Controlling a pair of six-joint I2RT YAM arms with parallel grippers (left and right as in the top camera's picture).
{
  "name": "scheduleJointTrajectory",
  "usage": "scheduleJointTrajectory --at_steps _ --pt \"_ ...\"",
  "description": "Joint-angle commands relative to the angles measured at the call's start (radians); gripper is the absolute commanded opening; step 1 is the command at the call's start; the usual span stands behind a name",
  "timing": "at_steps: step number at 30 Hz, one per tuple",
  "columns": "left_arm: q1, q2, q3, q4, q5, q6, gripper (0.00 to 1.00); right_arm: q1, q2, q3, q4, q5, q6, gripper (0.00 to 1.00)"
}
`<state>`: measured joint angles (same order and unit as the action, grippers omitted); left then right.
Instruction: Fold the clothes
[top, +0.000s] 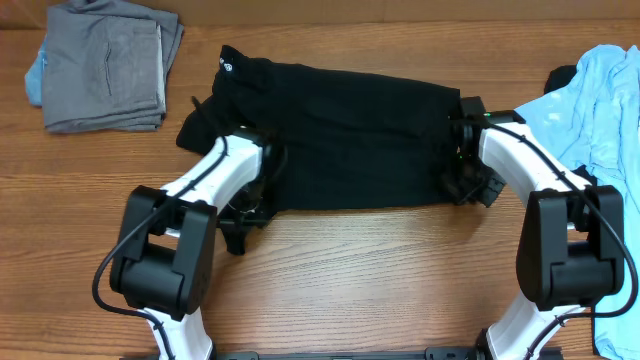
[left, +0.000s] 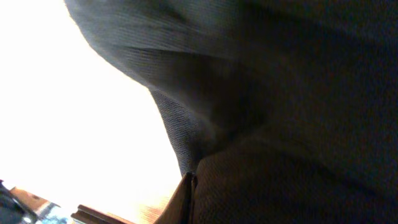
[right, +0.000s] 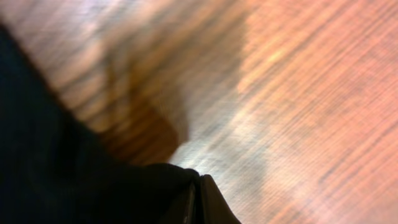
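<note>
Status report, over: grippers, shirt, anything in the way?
Left gripper shut on shirt, near left edge. Right gripper shut on right edge. Shirt spread on table. Grey pile and blue cloth lie clear of it.

Black shirt (left: 280, 93) blocks most of left wrist view; blue garment (top: 610, 100) cut off right edge.

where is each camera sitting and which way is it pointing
Overhead: fixed above, looking straight down at the table, black shirt, grey folded garments and light blue cloth; left arm and right arm show.
Left wrist: on the left arm, pressed close against the black shirt; shut jaws at the bottom edge.
Right wrist: on the right arm, facing the wooden table and the black shirt edge; shut jaws at bottom.
Shared: all three see the black shirt.
</note>
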<state>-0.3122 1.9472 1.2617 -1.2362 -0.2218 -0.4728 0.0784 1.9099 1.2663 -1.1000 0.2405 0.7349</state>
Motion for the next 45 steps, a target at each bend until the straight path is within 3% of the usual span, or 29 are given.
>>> scheduleJointTrajectory --at_steps 1,11,22,23,24,26,28,30,31,32,33,34,38,41,45 --pt "0.057 0.014 -0.003 -0.022 -0.059 -0.034 0.04 -0.022 -0.034 -0.001 -0.029 0.035 0.066 0.04" --pt "0.099 -0.011 -0.003 -0.080 -0.059 -0.122 0.04 0.016 -0.049 -0.002 -0.229 0.074 0.299 0.04" --pt "0.089 -0.252 -0.003 -0.150 -0.040 -0.201 0.04 0.047 -0.164 -0.003 -0.319 0.077 0.291 0.05" --pt "0.089 -0.271 -0.003 -0.147 -0.034 -0.201 0.05 0.047 -0.172 -0.003 -0.315 0.077 0.266 0.13" --pt "0.089 -0.288 -0.003 -0.143 -0.025 -0.200 0.07 0.047 -0.175 -0.003 -0.315 0.077 0.251 0.31" --pt "0.087 -0.305 -0.003 -0.137 -0.001 -0.200 0.10 0.047 -0.175 -0.003 -0.315 0.077 0.214 0.80" --pt "0.087 -0.306 -0.003 -0.135 0.030 -0.183 0.14 0.047 -0.175 -0.003 -0.315 0.077 0.187 0.91" --pt "0.087 -0.303 -0.003 -0.136 0.050 -0.171 0.21 0.047 -0.175 -0.003 -0.313 0.072 0.185 0.95" --pt "0.087 -0.301 -0.003 -0.136 0.064 -0.155 0.29 0.047 -0.175 -0.003 -0.307 0.072 0.185 0.99" --pt "0.087 -0.300 -0.003 -0.136 0.079 -0.138 0.43 0.047 -0.175 -0.003 -0.297 0.072 0.185 1.00" --pt "0.087 -0.300 -0.004 -0.135 0.093 -0.121 0.75 0.047 -0.175 -0.003 -0.288 0.072 0.184 1.00" --pt "0.087 -0.300 -0.004 -0.134 0.101 -0.111 0.89 0.047 -0.175 -0.003 -0.278 0.071 0.180 1.00" --pt "0.087 -0.300 -0.004 -0.126 0.111 -0.094 0.89 0.046 -0.175 -0.003 -0.182 -0.031 0.068 1.00" --pt "0.087 -0.300 -0.004 -0.082 0.111 -0.069 0.98 0.046 -0.175 -0.003 -0.056 -0.178 -0.094 1.00" --pt "0.087 -0.300 -0.004 0.000 0.119 -0.047 1.00 0.046 -0.174 -0.003 0.076 -0.286 -0.191 0.98"
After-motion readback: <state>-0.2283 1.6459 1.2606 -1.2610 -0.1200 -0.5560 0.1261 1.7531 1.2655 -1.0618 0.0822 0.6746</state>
